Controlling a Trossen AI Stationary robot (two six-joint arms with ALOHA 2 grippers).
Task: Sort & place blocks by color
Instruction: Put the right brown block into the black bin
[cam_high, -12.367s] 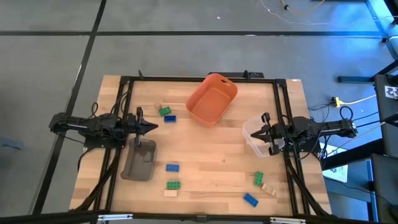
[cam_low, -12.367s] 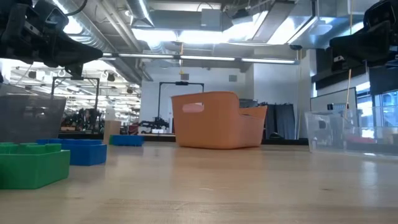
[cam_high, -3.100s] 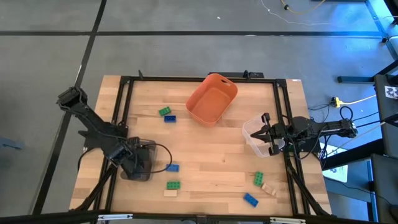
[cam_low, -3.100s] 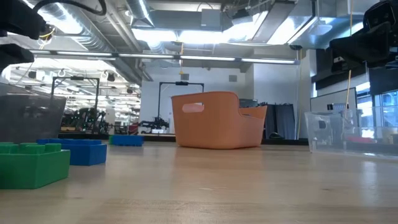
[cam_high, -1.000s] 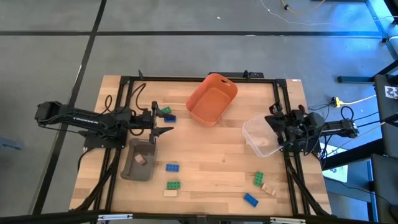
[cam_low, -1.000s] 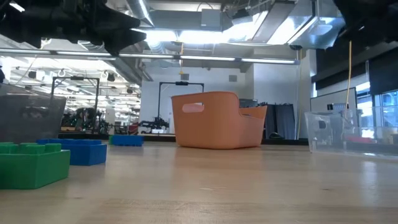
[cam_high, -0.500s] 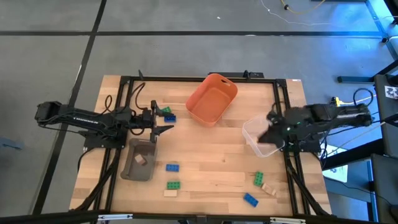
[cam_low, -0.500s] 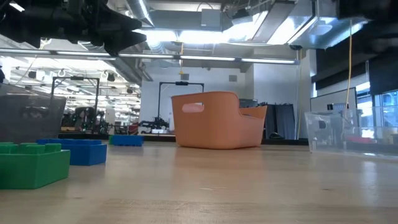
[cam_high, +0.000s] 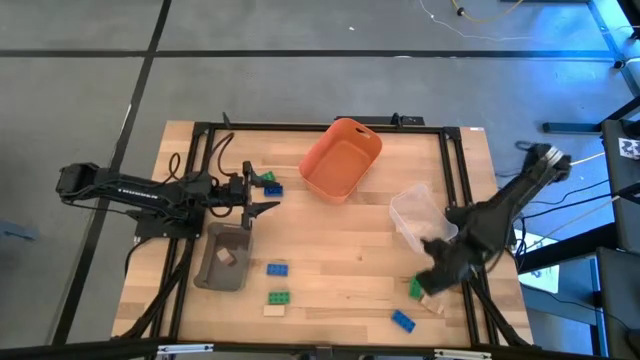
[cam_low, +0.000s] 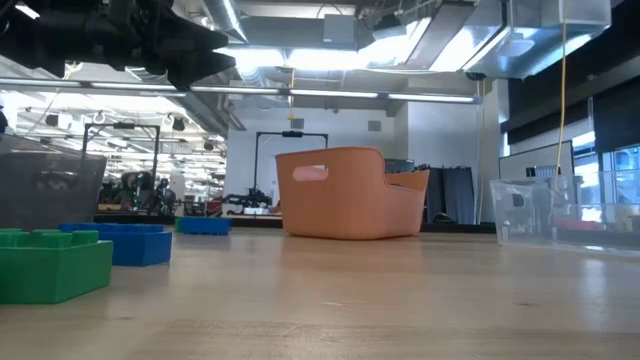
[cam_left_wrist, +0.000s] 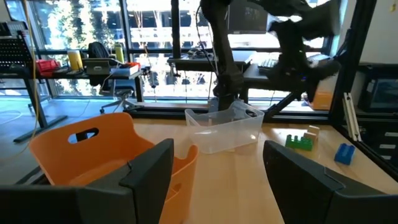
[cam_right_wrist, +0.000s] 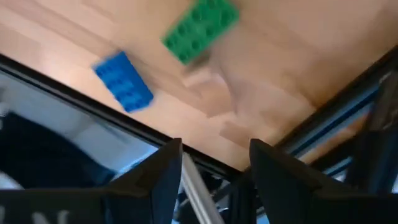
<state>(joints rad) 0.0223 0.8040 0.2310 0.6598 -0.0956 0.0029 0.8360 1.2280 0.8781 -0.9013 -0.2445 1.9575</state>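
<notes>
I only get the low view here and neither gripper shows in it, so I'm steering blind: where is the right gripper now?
Observer: The right gripper is above the green block near the table's front right corner.
Operator: Is it holding anything?
Observer: No, its fingers stand apart with nothing between them.
Operator: What else lies there?
Observer: A blue block and a tan block, both beside the green one.
Operator: And the left gripper?
Observer: The left gripper is open beside the blocks behind the grey tray.
</notes>
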